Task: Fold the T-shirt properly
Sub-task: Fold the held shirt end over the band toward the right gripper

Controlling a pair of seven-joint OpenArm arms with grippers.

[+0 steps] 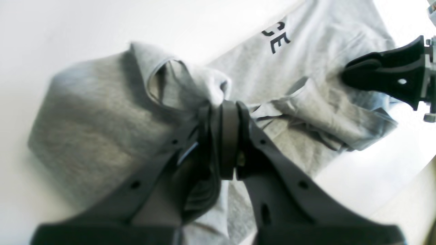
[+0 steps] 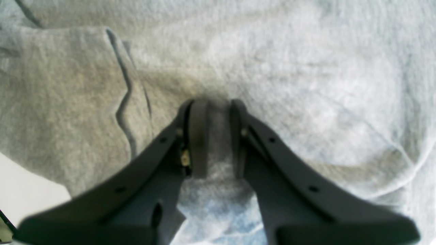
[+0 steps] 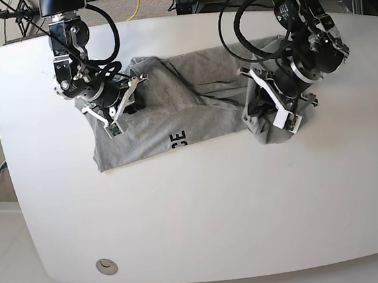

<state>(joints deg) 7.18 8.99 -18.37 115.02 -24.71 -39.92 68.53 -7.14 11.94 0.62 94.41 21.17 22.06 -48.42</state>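
Two black grippers are at work on the heather-grey T-shirt (image 3: 173, 119), which lies spread crosswise on the far half of the white table (image 3: 203, 214), rumpled and partly doubled over on itself. On the right of the base view, the left gripper (image 1: 223, 105) has its jaws drawn together on a bunched wad of the shirt's fabric; the left wrist view shows cloth gathered into a knot right at the fingertips, with loose folds falling away on both sides. On the left of the base view, the right gripper (image 2: 213, 102) hangs over the shirt near its other end, and the right wrist view shows grey cloth lying beyond its partly open jaws, not clearly pinched between them. Black block lettering (image 3: 178, 139) shows on the shirt's near edge, roughly midway between the two grippers. A creased fold line runs through the fabric beside the right gripper.
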